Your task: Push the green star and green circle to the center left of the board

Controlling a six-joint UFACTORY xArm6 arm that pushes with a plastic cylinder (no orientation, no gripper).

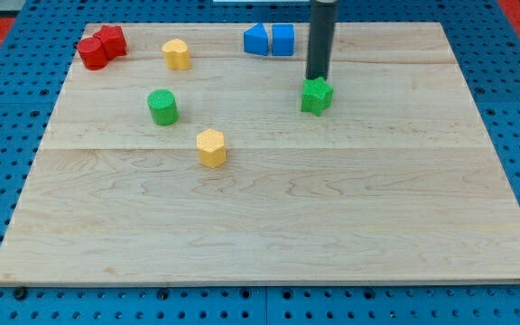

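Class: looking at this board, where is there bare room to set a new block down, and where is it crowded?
Free: the whole lower half below the yellow hexagon, and the right side beyond the green star. Crowded: the top edge, with red blocks, yellow block, blue blocks; my tip sits just above the star. The green circle stands left.

Green star (316, 95) lies upper right of centre; green circle (162, 106) stands upper left.
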